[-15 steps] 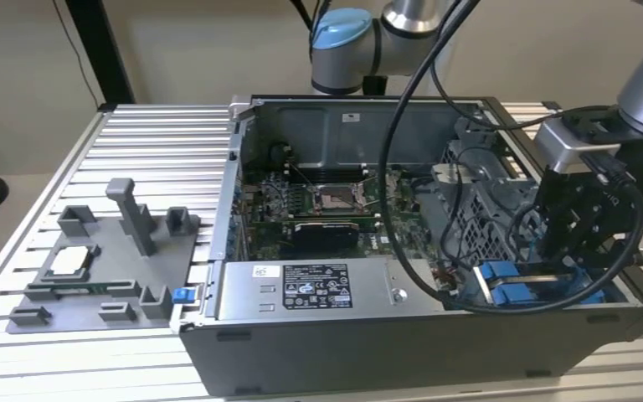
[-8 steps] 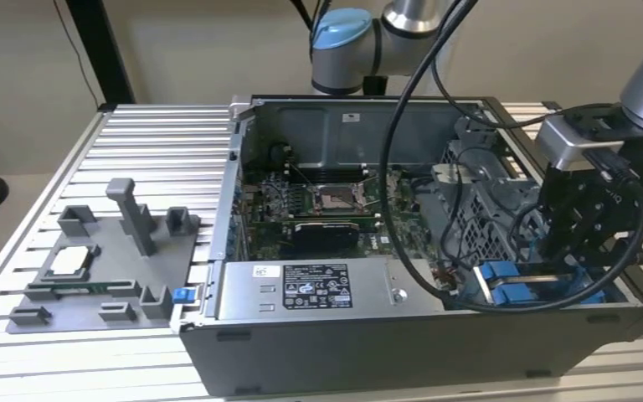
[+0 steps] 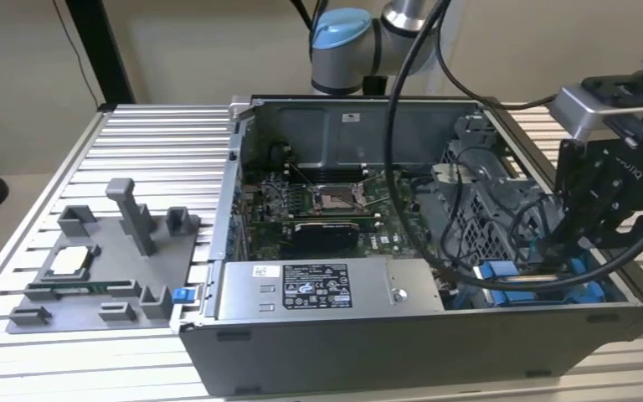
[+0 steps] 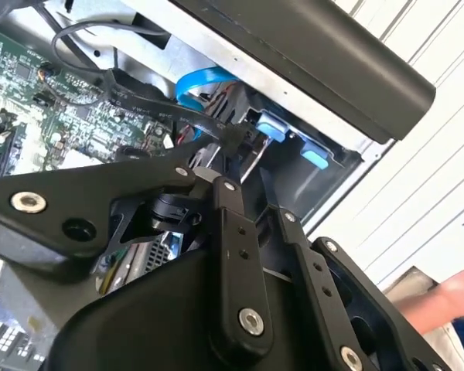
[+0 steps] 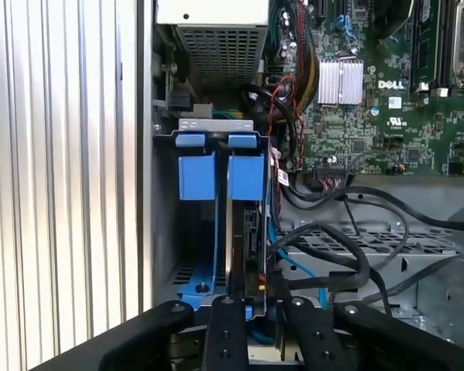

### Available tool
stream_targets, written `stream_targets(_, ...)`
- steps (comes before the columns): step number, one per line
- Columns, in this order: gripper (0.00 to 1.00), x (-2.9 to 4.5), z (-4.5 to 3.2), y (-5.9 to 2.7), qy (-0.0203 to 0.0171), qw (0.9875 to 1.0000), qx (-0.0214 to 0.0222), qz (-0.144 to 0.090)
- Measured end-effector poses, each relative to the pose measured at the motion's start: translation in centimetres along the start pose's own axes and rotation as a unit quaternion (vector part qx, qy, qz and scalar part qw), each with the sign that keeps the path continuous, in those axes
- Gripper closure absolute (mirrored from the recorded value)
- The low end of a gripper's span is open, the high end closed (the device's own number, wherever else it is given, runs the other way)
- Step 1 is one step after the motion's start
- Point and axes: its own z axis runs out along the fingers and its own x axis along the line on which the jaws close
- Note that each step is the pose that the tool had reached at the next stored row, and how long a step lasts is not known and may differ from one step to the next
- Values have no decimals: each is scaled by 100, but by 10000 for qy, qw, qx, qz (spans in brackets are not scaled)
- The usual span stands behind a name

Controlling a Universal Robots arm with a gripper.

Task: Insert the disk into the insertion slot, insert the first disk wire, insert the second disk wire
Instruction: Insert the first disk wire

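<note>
The disk [image 5: 246, 232] stands on edge in the insertion slot [image 5: 196, 176], its blue carrier tab [image 5: 246, 176] beside the neighbouring blue tab. In the exterior view the slot [image 3: 522, 280] lies in the case's front corner on the exterior view's right, and my black gripper [image 3: 551, 255] reaches down into it. My gripper [image 5: 267, 292] sits at the disk's end, fingers close together on a black wire connector [image 4: 230, 139]. A black wire [image 4: 139, 91] runs from that connector toward the motherboard. A blue wire [image 4: 209, 79] curves nearby.
A grey power-supply box [image 3: 316, 289] with a white sticker sits at the case front. A perforated grey cage [image 5: 371, 241] with black cables lies beside the slot. A grey fixture [image 3: 110, 268] stands on the ribbed table. A person's hand [image 4: 448, 300] shows beyond the case.
</note>
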Motion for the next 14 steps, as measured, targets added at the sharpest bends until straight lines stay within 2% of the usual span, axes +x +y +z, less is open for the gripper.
stream_targets(4,100,0,-60,1,-1,10000,0,-1)
stream_targets(8,100,-6,-68,-6,0,10000,0,0)
stream_targets(14,100,-24,-75,-85,13,10000,-6,0)
